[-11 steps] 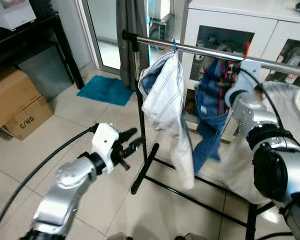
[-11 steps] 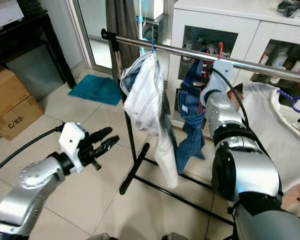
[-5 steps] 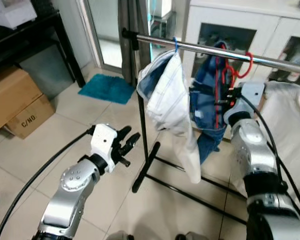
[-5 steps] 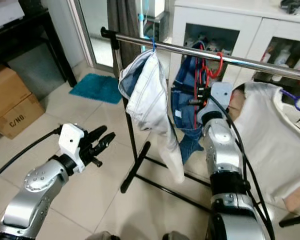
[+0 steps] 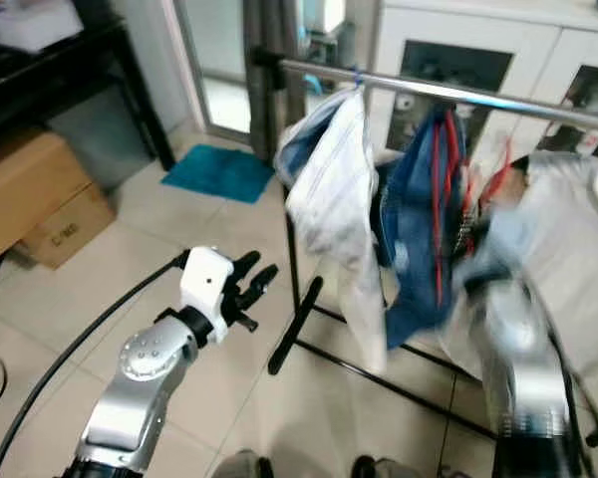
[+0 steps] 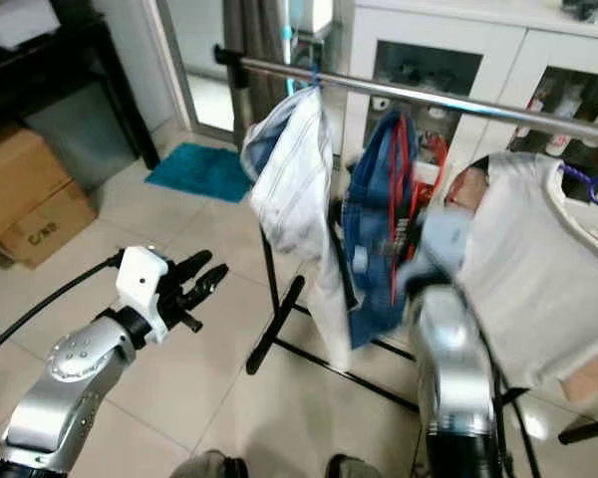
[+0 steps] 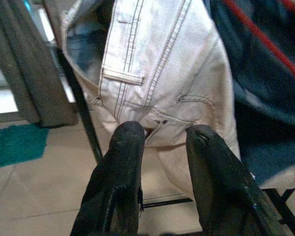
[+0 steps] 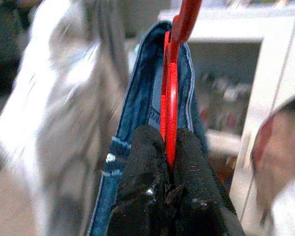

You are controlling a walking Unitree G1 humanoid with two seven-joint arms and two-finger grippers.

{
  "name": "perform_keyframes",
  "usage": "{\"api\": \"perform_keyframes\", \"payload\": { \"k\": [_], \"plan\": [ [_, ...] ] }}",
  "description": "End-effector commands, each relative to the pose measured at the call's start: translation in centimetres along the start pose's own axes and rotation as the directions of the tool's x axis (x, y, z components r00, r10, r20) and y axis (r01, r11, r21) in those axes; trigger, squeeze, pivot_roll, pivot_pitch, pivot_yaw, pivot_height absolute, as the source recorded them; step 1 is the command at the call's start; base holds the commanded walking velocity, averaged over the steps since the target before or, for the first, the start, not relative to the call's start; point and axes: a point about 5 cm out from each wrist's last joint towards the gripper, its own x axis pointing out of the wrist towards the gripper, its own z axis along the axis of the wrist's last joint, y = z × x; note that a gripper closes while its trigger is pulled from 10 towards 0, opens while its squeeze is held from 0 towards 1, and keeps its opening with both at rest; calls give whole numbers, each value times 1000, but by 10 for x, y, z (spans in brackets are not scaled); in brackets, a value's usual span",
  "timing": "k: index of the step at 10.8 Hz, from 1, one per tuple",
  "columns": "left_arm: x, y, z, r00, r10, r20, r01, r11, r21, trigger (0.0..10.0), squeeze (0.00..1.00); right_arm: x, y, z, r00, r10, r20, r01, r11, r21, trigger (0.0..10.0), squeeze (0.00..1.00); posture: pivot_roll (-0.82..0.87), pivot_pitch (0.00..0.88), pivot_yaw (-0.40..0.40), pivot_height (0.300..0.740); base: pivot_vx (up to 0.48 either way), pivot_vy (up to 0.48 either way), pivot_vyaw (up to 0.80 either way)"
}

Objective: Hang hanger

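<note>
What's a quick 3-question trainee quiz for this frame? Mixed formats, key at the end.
1. True or false: the right gripper is shut on the red hanger.
2. What hangs at the left end of the metal rail? A) white jeans B) green towel C) black coat
3. Fill in: the left gripper holds ____.

Key: 1 true: its fingers pinch the hanger carrying the blue jeans. 2 A: the white jeans hang there. 3 nothing: it is open, out over the tiled floor left of the rack.

Left gripper [image 5: 251, 292] extended, fingers parted; right gripper [image 8: 168, 147] clamped shut.
</note>
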Motion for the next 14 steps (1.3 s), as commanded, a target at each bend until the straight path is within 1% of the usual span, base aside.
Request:
{"api": "perform_keyframes", "payload": {
  "k": [1,2,3,4,5,6,7,8,9,10,11,12,13,14],
  "plan": [
    [-1,1,-2,1000,12,-5,-12,1000,4,10000,0,-6,5,4,999,33,8,-33,999,-19,0,0,-83,0,46,740,-315,0,0],
    [-2,2,-2,1000,23,-3,-23,1000,2,10000,0,-16,6,-4,998,42,-35,-43,999,-22,0,0,-81,0,38,740,-356,0,0],
    [-3,5,-1,999,34,-3,-34,999,6,10000,0,-21,8,-7,998,38,-60,-39,999,-16,0,0,-86,0,35,740,-360,0,0],
    [-3,6,0,999,39,-2,-39,999,10,10000,0,-22,10,-5,997,44,-64,-45,999,-9,0,0,-87,0,33,740,-356,0,0],
    [-3,10,2,999,45,3,-45,999,17,10000,0,-22,15,-2,994,78,-70,-78,997,2,0,0,-84,0,33,740,-337,0,0],
    [-1,12,5,999,46,10,-46,999,27,10000,0,-23,21,0,988,134,-76,-134,991,10,0,0,-82,0,34,740,-326,0,0],
    [3,15,8,999,37,11,-37,999,37,10000,0,-25,29,4,972,226,-67,-224,974,38,0,0,-78,0,42,740,0,0,0],
    [8,17,14,999,-2,37,1,1000,28,10000,251,-29,38,9,946,322,-45,-319,946,63,0,0,-83,0,48,740,0,0,0],
    [17,21,23,997,-41,67,38,998,47,10000,1000,-33,50,19,907,420,-9,-417,904,96,0,0,-88,0,55,740,0,0,0],
    [28,29,32,997,-19,80,11,995,96,10000,1000,-38,61,31,857,513,40,-513,848,130,0,0,-91,0,54,740,0,0,0],
    [36,38,39,995,33,95,-46,990,135,10000,988,-38,66,36,829,556,61,-558,816,149,0,0,-90,0,44,740,0,0,0],
    [43,41,46,991,44,124,-59,991,118,10000,0,-38,70,40,801,593,83,-598,786,157,0,0,-94,0,50,740,0,0,0],
    [51,35,48,992,-21,124,6,993,118,10000,0,-41,73,46,771,627,113,-636,752,174,0,0,-96,0,54,740,0,0,0],
    [56,34,47,993,-40,113,26,991,129,10000,0,-43,75,49,757,642,125,-653,735,183,0,0,-97,0,55,740,0,0,0]
  ]
}}
